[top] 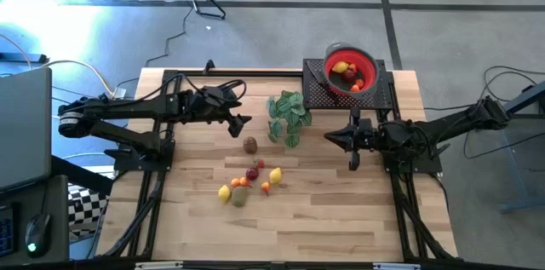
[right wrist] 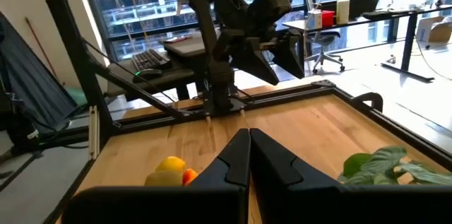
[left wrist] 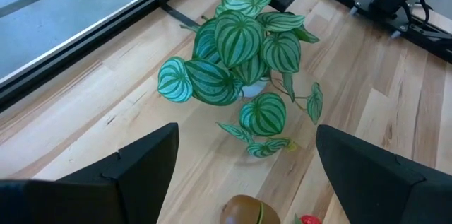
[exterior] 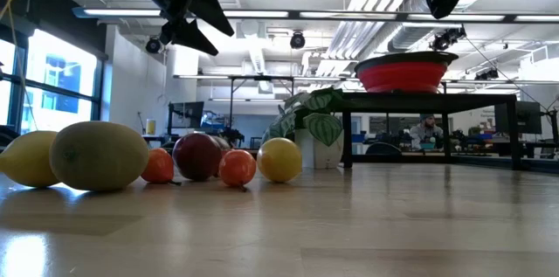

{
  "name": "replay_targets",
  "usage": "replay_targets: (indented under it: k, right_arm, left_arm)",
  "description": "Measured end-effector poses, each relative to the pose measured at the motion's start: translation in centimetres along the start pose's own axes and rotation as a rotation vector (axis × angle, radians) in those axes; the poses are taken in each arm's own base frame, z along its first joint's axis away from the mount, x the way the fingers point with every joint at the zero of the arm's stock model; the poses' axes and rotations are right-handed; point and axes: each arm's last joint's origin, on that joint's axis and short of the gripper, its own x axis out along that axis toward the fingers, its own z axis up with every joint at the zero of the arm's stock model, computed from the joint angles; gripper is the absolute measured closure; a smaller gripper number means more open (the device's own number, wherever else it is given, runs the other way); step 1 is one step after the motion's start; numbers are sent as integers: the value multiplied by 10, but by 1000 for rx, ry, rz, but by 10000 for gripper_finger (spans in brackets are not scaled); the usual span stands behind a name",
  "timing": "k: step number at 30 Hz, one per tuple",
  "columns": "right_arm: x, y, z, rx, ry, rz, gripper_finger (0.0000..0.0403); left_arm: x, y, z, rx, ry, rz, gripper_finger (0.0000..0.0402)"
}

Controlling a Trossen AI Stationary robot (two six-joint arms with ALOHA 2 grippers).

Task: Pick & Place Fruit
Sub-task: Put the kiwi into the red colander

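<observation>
Several small toy fruits lie on the wooden table: a brown-green one (top: 250, 144) alone, and a cluster of lemons (top: 275, 175), red and orange pieces (top: 253, 174) nearer the near edge. More fruit (top: 344, 69) sits in the red bowl (top: 366, 64) on a black rack. In the low view the cluster (exterior: 198, 155) rests on the tabletop. My left gripper (top: 241, 123) (left wrist: 247, 131) hovers open above the table, left of the plant and beyond the brown-green fruit (left wrist: 244, 210). My right gripper (top: 328, 136) (right wrist: 248, 146) is shut and empty, right of the plant.
A green striped-leaf plant (top: 285, 117) (left wrist: 236, 54) stands between the two grippers. The black perforated rack (top: 319, 91) raises the bowl at the far right of the table. Bare wood (top: 341, 210) lies right of the fruit cluster. An office room shows behind.
</observation>
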Motion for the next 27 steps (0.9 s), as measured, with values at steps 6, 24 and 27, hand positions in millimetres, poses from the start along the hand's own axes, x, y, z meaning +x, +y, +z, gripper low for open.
replay_targets:
  k: [6, 24, 27]
  right_arm:
    - [0, 0, 0, -1, 1, -5, 400]
    - [0, 0, 4, -10, -45, -16, 400]
    - [0, 0, 5, -9, -47, -15, 400]
  left_arm:
    - [0, 0, 0, 0, 2, 1, 73]
    - [0, 0, 1, 50, -7, 1, 73]
    - [0, 0, 1, 47, -7, 1, 73]
